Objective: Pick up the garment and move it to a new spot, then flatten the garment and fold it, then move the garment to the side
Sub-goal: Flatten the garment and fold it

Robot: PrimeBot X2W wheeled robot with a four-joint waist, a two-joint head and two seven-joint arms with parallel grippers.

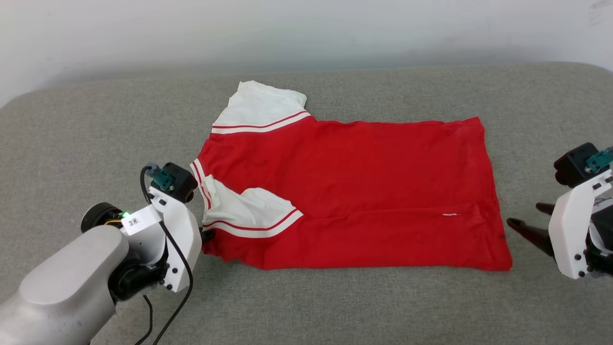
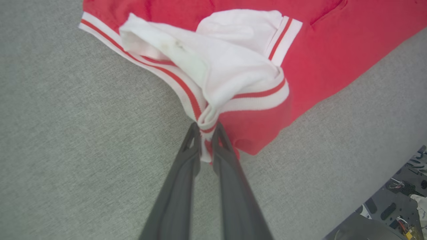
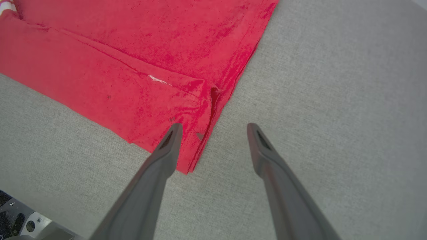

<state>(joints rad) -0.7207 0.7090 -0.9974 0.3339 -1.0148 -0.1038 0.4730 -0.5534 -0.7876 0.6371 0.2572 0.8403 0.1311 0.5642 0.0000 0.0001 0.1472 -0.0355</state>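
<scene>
On the grey woven fabric surface (image 1: 96, 143): a red jersey-knit garment (image 1: 345, 191) with white short sleeves lies spread crosswise, collar end toward the robot's left and hem toward its right.
Garment state: the near long edge is turned over onto the body, leaving a crease that runs to the hem. The cloth is mostly flat, with a few shallow wrinkles.
Far sleeve (image 1: 261, 108): laid out flat, pointing away from the robot.
Near sleeve (image 1: 249, 206): tucked inward onto the red body, which brings the outline closer to a rectangle.
Left gripper (image 2: 206, 128): two dark fingers pinched tight on the red-and-white striped trim (image 2: 260, 100) at the near shoulder corner. The cloth bunches and rises slightly from the pinch, which suggests a grasp meant to carry that corner.
Right gripper (image 3: 214, 126): fingers spread wide and holding nothing, low over the surface and aimed at the near hem corner (image 3: 190, 156). One fingertip overlaps the red edge; the other is over bare grey fabric.
Reason for the arrangement: one gripper at each end of the same long edge lets that edge be lifted level and folded without skewing.
Step in hand (judgement): folding; the right side has not yet taken hold.
Risk (judgement): a pinch that catches only the top layer at the hem would let the fold open.
</scene>
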